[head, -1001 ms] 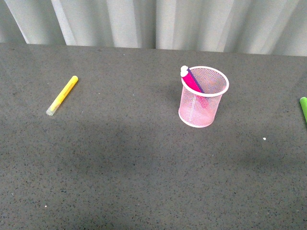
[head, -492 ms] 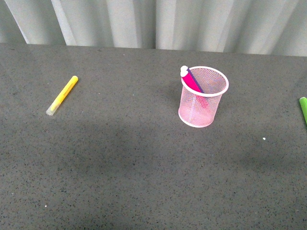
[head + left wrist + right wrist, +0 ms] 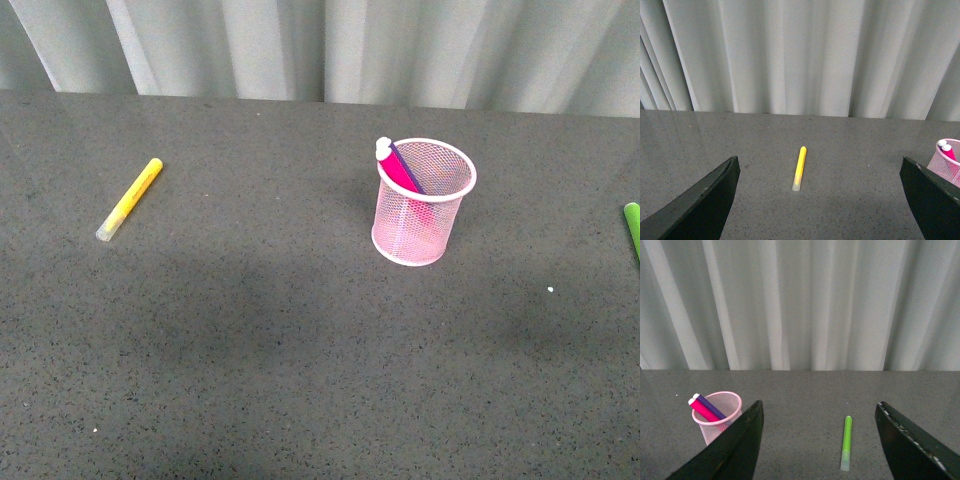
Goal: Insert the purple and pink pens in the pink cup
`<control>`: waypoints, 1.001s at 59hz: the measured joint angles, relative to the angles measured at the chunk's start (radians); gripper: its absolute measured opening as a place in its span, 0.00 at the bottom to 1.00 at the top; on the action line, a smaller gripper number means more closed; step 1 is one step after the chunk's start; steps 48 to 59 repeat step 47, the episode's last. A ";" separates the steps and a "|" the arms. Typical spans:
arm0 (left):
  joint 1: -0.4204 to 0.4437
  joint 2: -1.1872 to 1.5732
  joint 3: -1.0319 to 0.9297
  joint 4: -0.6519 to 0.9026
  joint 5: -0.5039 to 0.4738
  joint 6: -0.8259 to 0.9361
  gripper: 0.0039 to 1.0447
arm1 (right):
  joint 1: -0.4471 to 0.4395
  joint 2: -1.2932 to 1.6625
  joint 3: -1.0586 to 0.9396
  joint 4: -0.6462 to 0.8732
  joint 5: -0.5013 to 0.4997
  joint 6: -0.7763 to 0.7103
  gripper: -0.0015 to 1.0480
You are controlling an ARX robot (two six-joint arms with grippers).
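The pink cup (image 3: 420, 205) stands upright on the grey table, right of centre. The pink pen (image 3: 401, 172) and the purple pen (image 3: 409, 168) both lean inside it, caps at its left rim. The cup also shows in the left wrist view (image 3: 947, 165) and the right wrist view (image 3: 719, 416), with both pens in it (image 3: 706, 409). Neither arm shows in the front view. My left gripper (image 3: 820, 200) is open and empty, jaws wide apart above the table. My right gripper (image 3: 817, 445) is open and empty too, to the right of the cup.
A yellow marker (image 3: 130, 198) lies on the table at the left, also in the left wrist view (image 3: 799, 168). A green marker (image 3: 633, 226) lies at the right edge, between my right jaws in the right wrist view (image 3: 845, 442). Grey curtains (image 3: 320, 45) hang behind the table.
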 joint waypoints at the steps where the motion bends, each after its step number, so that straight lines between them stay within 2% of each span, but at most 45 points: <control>1: 0.000 0.000 0.000 0.000 0.000 0.000 0.94 | 0.000 0.000 0.000 0.000 0.000 0.000 0.70; 11: 0.000 0.000 0.000 0.000 0.000 0.000 0.94 | 0.000 0.000 0.000 0.000 0.000 0.001 0.95; 15: 0.000 0.000 0.000 0.000 0.000 0.000 0.94 | 0.000 0.000 0.000 0.000 0.000 0.001 0.93; 59: 0.000 0.000 0.000 0.000 0.000 0.000 0.94 | 0.000 0.000 0.000 0.000 0.000 0.001 0.93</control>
